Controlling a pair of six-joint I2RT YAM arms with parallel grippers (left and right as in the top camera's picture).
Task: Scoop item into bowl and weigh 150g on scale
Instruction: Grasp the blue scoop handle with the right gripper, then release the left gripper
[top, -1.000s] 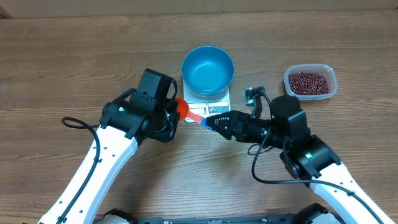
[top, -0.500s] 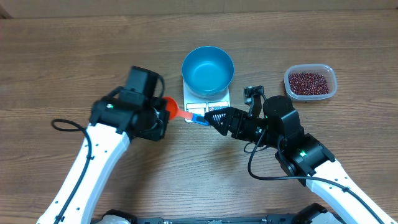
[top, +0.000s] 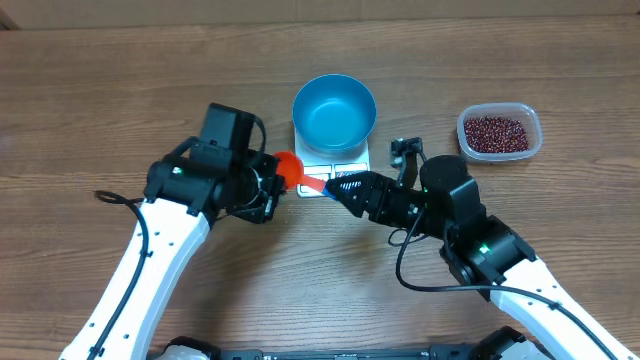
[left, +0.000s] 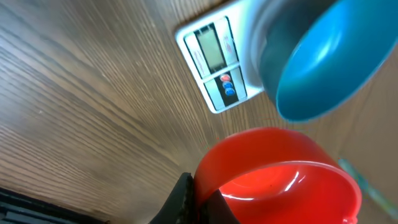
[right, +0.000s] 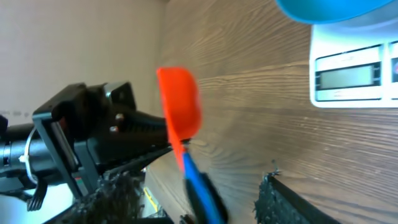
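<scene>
Overhead, your bowl sat on the scale, covering its 12 o'clock end. The display strip and printed labels stayed exposed along the 6 o'clock edge. I could not read the display in any view.

The beans lay heaped in a clear plastic tub at 3 o'clock from the bowl, well apart from the scale, on the wooden worktop.

A red scoop hung just off the scale's 7 o'clock corner. Its cup pointed toward 10 o'clock and its blue handle ran toward 4 o'clock.

Your left gripper came in from 9 o'clock with its jaws pressed together. The left wrist view showed a black finger against the wall of the red cup. The right wrist view showed the left gripper's fingers meeting the scoop where the cup joins the handle. I logged this as a pinch on the scoop.

Your right gripper reached in from 4 o'clock. In the right wrist view its fingers stood spread, with the blue handle running between them. I saw no contact between the handle and either finger.

The scoop was level with the scale's display edge and beside it, not over the bowl.
</scene>
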